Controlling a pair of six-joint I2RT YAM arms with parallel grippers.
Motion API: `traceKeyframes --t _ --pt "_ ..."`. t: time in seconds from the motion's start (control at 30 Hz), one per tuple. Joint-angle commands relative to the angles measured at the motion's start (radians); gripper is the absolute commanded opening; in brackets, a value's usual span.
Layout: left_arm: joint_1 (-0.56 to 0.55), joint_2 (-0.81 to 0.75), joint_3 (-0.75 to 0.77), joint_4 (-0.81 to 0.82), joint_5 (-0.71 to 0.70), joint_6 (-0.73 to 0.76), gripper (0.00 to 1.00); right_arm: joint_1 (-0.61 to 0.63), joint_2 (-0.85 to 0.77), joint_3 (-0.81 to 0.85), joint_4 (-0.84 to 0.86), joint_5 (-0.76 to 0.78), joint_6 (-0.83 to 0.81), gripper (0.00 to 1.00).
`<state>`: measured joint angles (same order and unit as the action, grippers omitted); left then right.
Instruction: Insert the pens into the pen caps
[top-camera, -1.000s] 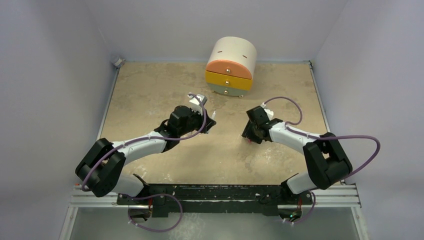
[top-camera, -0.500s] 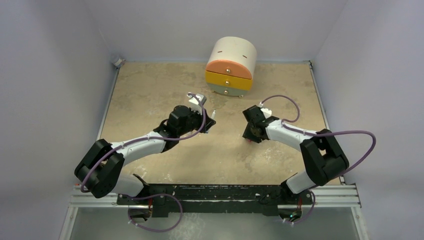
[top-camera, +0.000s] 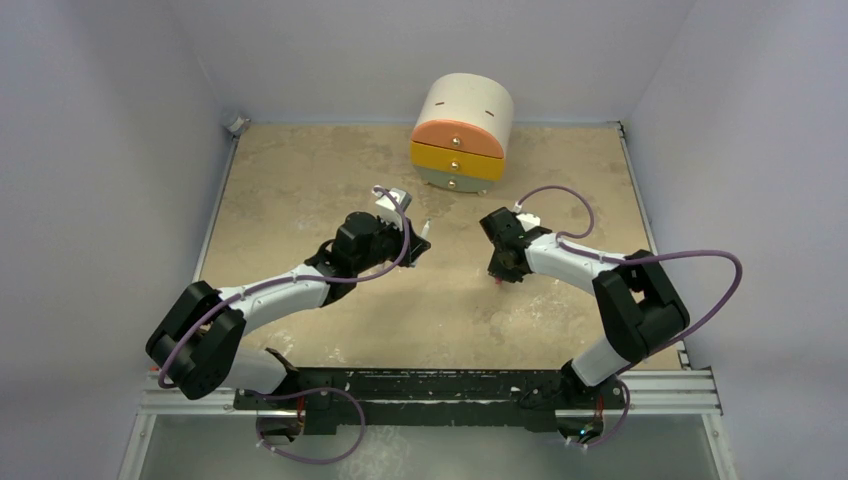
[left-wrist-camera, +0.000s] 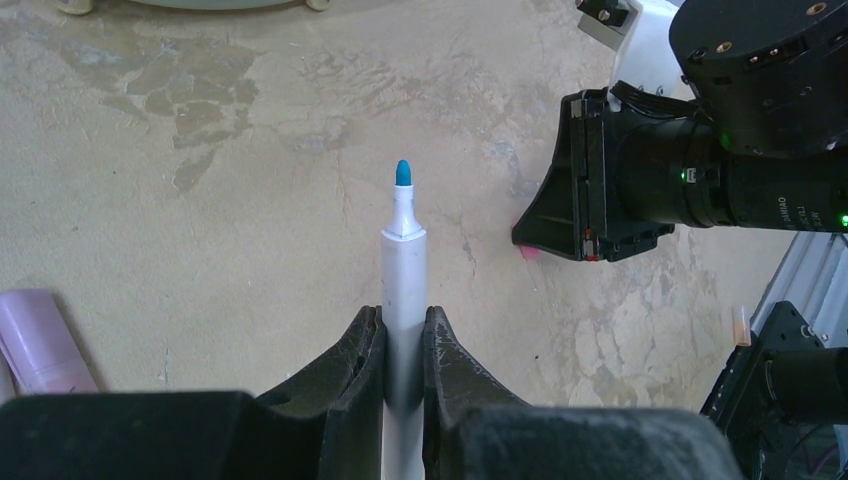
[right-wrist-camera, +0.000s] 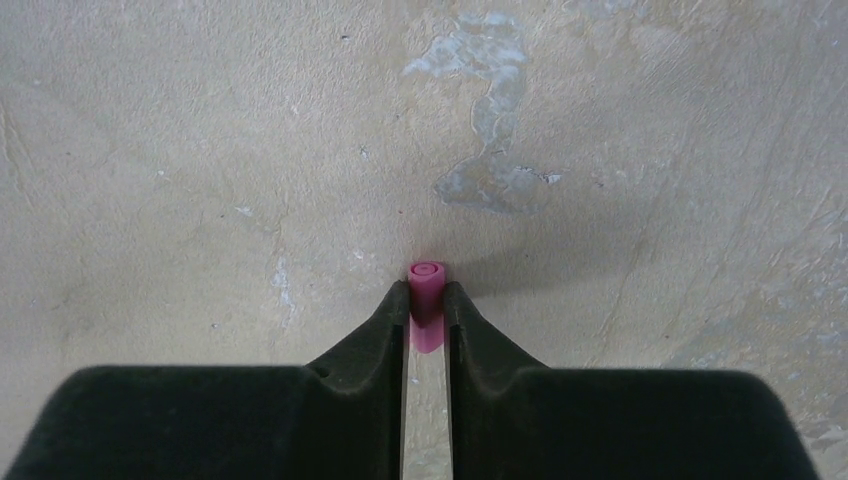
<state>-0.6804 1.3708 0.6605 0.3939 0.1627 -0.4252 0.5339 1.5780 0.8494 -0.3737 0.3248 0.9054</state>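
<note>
Within the right claw, a pink cap, seemingly pinched; white pen clamped within left claw

Your left arm and right arm share white link shells and bulky black joint housings. A lilac cable loops loosely along each. Your left gripper and right gripper end in matte black tapered fingers, and a small green light glows on the right wrist's black camera barrel
</note>
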Motion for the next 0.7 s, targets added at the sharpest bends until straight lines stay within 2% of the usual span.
traceKeyframes --t 0.0,0.03,0.17,0.3,0.43,0.67 --pt "0.009 -0.03 0.002 0.029 0.0 0.02 0.0 0.003 0.036 -0.05 -0.012 -0.029 0.005 0.05" --pt "0.009 -0.03 0.002 0.029 0.0 0.02 0.0 0.002 0.027 -0.058 0.006 -0.044 -0.001 0.0" --pt "0.009 -0.024 0.005 0.03 0.002 0.017 0.0 0.002 -0.032 -0.051 0.04 -0.074 -0.01 0.0" --pt "0.009 -0.023 0.004 0.067 0.017 -0.003 0.0 0.003 -0.193 -0.034 0.161 -0.139 -0.081 0.0" --pt "0.009 -0.031 -0.03 0.223 0.105 -0.071 0.0 -0.001 -0.313 -0.004 0.378 -0.181 -0.224 0.0" --pt "0.015 -0.038 -0.096 0.497 0.173 -0.216 0.0 -0.016 -0.305 0.141 0.552 -0.323 -0.352 0.0"
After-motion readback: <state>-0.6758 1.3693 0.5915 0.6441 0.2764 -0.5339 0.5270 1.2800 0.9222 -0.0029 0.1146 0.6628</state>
